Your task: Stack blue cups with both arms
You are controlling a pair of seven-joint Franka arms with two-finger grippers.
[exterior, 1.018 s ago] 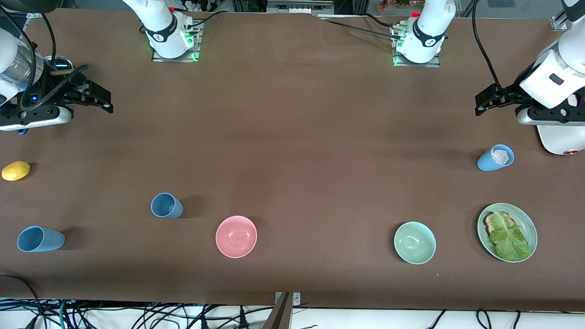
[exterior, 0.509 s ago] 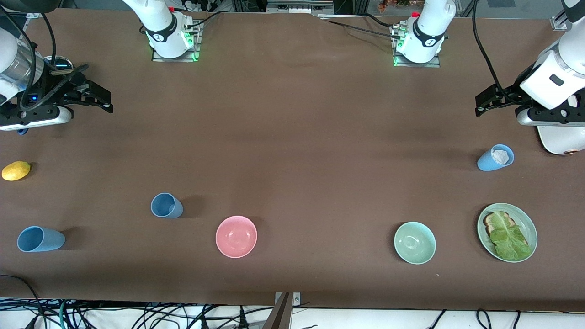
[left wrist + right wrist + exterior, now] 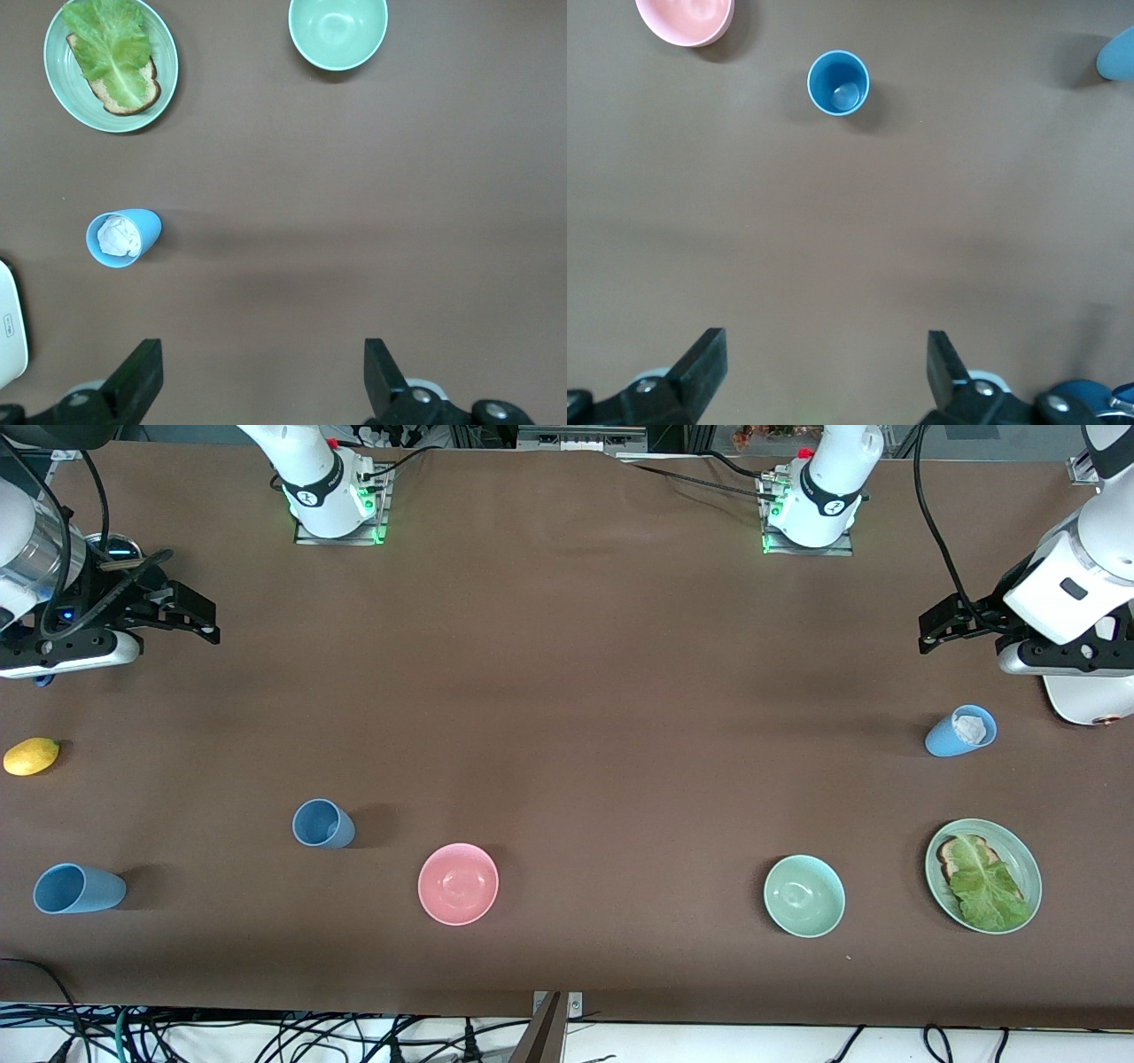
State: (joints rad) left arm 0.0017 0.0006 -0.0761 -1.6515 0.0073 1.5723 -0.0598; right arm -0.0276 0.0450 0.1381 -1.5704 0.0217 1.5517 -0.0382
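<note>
Three blue cups stand apart on the brown table. One cup (image 3: 323, 824) stands beside the pink bowl and also shows in the right wrist view (image 3: 838, 82). A second cup (image 3: 78, 888) stands at the right arm's end, near the front edge, and shows at the rim of the right wrist view (image 3: 1118, 55). A third cup (image 3: 960, 732), at the left arm's end, holds crumpled white paper and also shows in the left wrist view (image 3: 122, 237). My right gripper (image 3: 211, 620) (image 3: 827, 363) is open and empty, high over bare table. My left gripper (image 3: 927, 630) (image 3: 263, 372) is open and empty, over bare table beside the third cup.
A pink bowl (image 3: 458, 883) and a pale green bowl (image 3: 803, 895) sit near the front edge. A green plate (image 3: 1019, 846) holds toast and lettuce. A lemon (image 3: 31, 755) lies at the right arm's end. A white object (image 3: 1085, 695) lies under the left arm.
The left arm's hand has shifted slightly over the table's end. The right arm and all the cups have not moved.
</note>
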